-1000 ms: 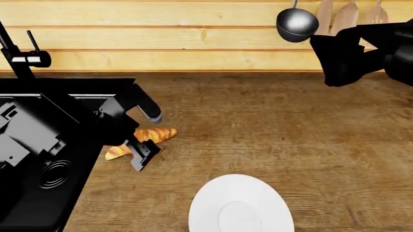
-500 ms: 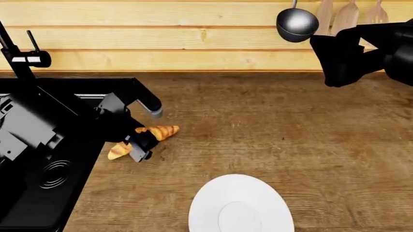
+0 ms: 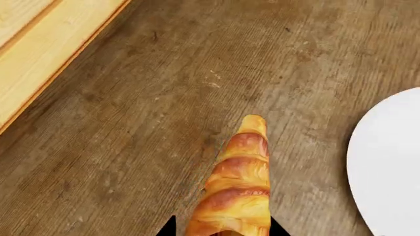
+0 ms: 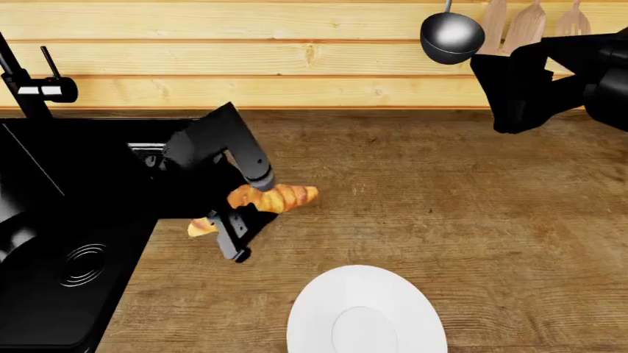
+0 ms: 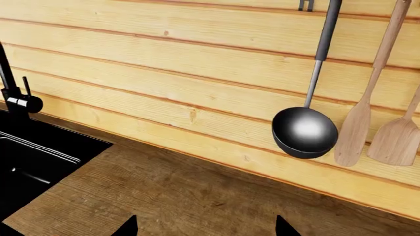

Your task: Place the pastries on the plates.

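Left gripper [image 4: 245, 213] jaws closed on the croissant [image 4: 278, 197], beyond the white plate [image 4: 365, 312]. Right gripper jaws are open.

White plate [image 4: 365, 312] cut off below; croissant [image 4: 270, 198] partly behind left tool [image 4: 250, 213].

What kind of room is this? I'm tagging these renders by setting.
Most likely a kitchen: a black sink with a faucet set in a wooden counter, and a ladle hanging on the plank wall.

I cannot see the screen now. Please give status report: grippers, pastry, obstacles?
Left gripper shut on croissant, lifted off counter. Right gripper raised near wall, open. White plate empty; nothing between.
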`<state>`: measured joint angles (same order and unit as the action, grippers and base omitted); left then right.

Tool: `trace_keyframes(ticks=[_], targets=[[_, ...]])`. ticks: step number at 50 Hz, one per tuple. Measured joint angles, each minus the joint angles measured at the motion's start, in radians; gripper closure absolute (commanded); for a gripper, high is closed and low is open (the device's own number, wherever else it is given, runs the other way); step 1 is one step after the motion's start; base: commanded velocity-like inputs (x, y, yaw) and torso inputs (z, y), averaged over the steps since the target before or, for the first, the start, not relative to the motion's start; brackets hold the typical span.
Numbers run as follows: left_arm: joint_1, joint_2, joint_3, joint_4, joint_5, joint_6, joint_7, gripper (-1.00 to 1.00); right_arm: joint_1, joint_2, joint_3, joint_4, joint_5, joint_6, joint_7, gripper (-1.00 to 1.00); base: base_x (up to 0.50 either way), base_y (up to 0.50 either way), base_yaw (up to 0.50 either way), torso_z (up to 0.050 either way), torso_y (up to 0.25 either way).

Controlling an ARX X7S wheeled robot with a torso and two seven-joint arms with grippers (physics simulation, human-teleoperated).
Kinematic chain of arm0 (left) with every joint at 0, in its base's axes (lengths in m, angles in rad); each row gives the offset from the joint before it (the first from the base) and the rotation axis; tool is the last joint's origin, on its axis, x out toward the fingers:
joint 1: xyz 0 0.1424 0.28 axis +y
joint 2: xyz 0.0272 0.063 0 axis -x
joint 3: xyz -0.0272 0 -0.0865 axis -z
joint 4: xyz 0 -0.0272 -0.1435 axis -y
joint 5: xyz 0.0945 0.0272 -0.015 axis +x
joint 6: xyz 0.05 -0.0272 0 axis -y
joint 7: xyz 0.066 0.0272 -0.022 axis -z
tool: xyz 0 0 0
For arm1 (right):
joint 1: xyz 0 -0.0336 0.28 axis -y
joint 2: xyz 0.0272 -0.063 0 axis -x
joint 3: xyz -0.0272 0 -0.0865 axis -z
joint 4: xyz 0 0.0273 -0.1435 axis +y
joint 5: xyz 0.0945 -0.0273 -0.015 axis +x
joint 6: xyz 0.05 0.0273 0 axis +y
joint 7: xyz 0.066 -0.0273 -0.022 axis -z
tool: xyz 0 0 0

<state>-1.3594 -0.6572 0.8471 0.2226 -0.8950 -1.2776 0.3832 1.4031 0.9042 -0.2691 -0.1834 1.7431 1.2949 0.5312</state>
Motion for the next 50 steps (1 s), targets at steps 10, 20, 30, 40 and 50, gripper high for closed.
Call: trace_keyframes(ticks=[10, 20, 30, 40, 50], targets=[[0.005, 0.034, -0.092, 0.183, -0.159, -0.088, -0.114, 1.0, 0.0, 0.003, -0.003, -0.008, -0.017, -0.005, -0.022, -1.0, 0.0, 0.0, 0.0, 0.0, 0.0], [0.006, 0.103, -0.162, 0.269, -0.312, -0.159, -0.246, 1.0, 0.001, 0.005, -0.007, -0.013, -0.026, -0.01, -0.036, -1.0, 0.0, 0.0, 0.0, 0.0, 0.0], [0.03, 0.17, -0.191, 0.306, -0.431, -0.181, -0.36, 1.0, 0.003, 0.007, -0.012, -0.013, -0.025, -0.012, -0.041, -1.0, 0.0, 0.0, 0.0, 0.0, 0.001], [0.063, 0.22, -0.185, 0.325, -0.518, -0.181, -0.453, 1.0, 0.004, 0.009, -0.017, -0.009, -0.017, -0.016, -0.041, -1.0, 0.0, 0.0, 0.0, 0.0, 0.0], [0.083, 0.263, -0.169, 0.338, -0.595, -0.171, -0.538, 1.0, 0.006, 0.011, -0.022, -0.005, -0.007, -0.018, -0.04, -1.0, 0.0, 0.0, 0.0, 0.0, 0.0]])
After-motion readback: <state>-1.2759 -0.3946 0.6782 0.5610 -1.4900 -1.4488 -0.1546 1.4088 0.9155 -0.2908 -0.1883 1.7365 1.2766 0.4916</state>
